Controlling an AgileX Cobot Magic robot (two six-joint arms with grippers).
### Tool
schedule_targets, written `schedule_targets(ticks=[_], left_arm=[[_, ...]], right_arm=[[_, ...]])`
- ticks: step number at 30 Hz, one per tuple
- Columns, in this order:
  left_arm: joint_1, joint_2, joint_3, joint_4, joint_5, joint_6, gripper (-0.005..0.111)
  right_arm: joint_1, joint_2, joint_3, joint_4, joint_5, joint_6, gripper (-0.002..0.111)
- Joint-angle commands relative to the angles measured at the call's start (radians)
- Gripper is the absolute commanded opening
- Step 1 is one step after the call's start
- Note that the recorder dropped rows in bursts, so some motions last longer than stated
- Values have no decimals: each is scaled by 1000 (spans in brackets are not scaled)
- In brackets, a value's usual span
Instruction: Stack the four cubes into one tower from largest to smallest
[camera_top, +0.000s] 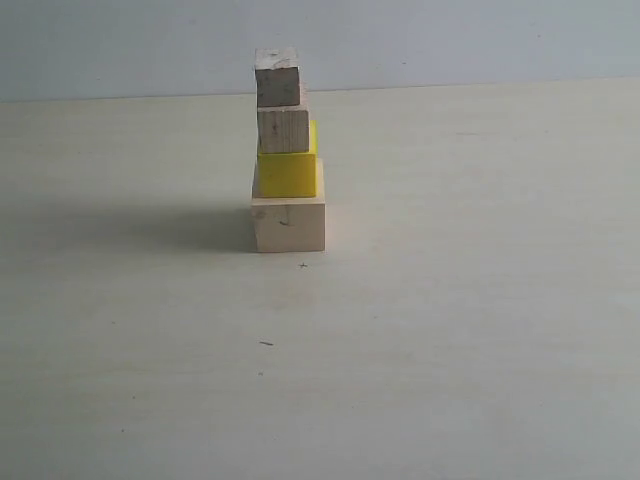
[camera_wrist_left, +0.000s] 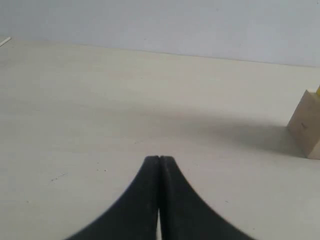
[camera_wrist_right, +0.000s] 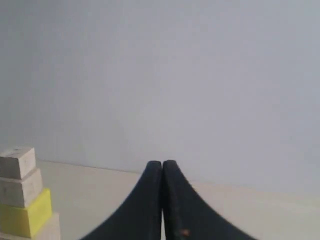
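- My tower (camera_top: 286, 160) stands on the table (camera_top: 450, 350), broadest lowest for steadiness: large wood cube (camera_top: 288, 225), yellow cube (camera_top: 288, 175), medium wood cube (camera_top: 284, 130), small wood cube (camera_top: 277, 78).
- Left pincer (camera_wrist_left: 159, 160) and right pincer (camera_wrist_right: 163, 164) are pressed together, empty, well apart from it.

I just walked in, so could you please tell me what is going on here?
Nothing is being handled right now. The tower stands on the table: large cube at the bottom, then yellow cube, medium cube and small cube on top. The left claw and right claw are shut, empty and clear of the tower.
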Motion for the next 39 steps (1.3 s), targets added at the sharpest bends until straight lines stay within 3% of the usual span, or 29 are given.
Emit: schedule_targets(ticks=[1, 8, 16, 21, 23, 32, 39], left_arm=[[-7, -6, 3, -5, -13, 3, 0], [-7, -6, 3, -5, -13, 3, 0], [-7, -6, 3, -5, -13, 3, 0], [-7, -6, 3, -5, -13, 3, 0], [-7, -6, 3, -5, -13, 3, 0], [-7, -6, 3, -5, -13, 3, 0], [-7, -6, 3, -5, -13, 3, 0]], right_arm=[[-45, -91, 110, -33, -35, 21, 0], [-45, -104, 240, -28, -95, 72, 0], [-45, -118, 250, -90, -90, 112, 0], [-45, -175, 266, -576, -75, 623, 0], [-45, -198, 296, -683, -80, 755, 0], [-45, -328, 472, -687, -84, 760, 0], [-45, -371, 485, -685, -10, 765, 0]])
